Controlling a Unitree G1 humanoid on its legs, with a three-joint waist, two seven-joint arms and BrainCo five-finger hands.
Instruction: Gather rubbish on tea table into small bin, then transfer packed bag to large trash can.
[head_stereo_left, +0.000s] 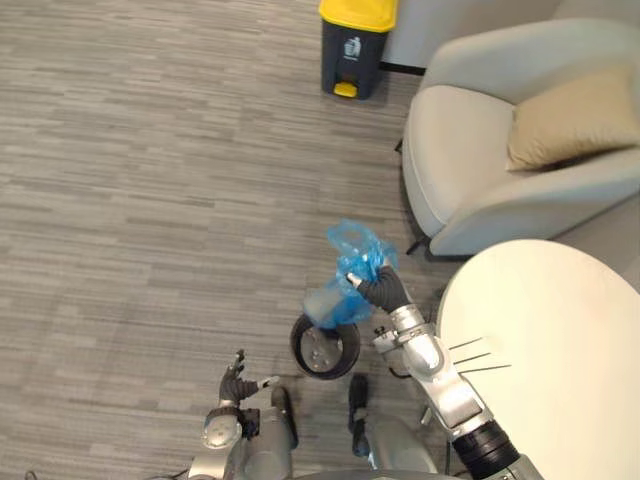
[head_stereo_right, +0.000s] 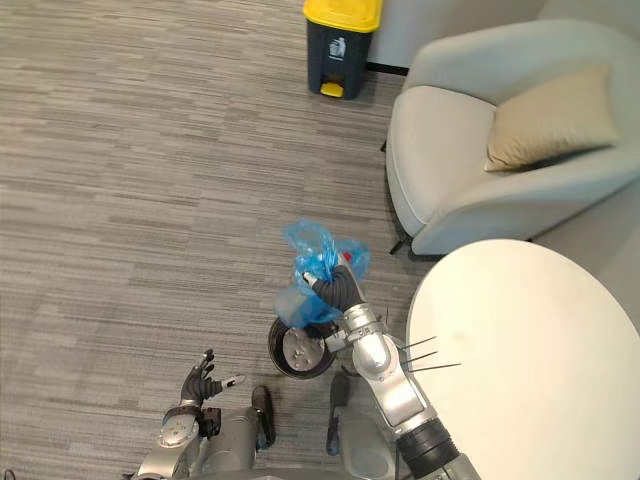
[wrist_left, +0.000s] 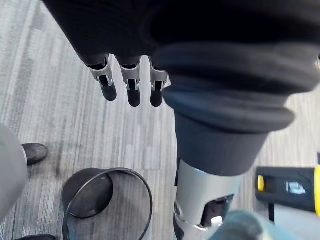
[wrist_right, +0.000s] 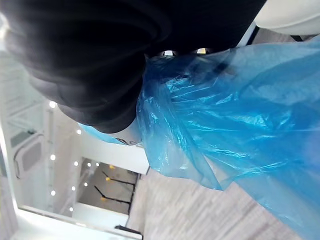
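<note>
My right hand (head_stereo_left: 380, 288) is closed tight round the gathered neck of the blue bag (head_stereo_left: 352, 255), fingers and thumb curled into the plastic. In the right wrist view the crumpled blue film (wrist_right: 235, 125) bunches up right against my hand's dark cover. The bag hangs lifted off the floor, its loose top flaring above my grip and its paler lower part drooping towards the far rim of the small bin (head_stereo_left: 296, 345). I cannot tell whether the bag's bottom touches that rim.

The small bin is black and round. It stands upright on the grey carpet (head_stereo_left: 150, 200), just left of the round tea table (head_stereo_left: 550, 340) and to the right of my left hand (head_stereo_left: 238, 383). That hand hangs low at the near left with its fingers (wrist_left: 131, 87) straight and relaxed, holding nothing.

The large trash can (head_stereo_left: 355, 45), dark with a yellow lid, stands at the far side, well apart from the bag. To its right is a pale armchair (head_stereo_left: 470, 150) with a tan cushion (head_stereo_left: 570, 120) on its seat
</note>
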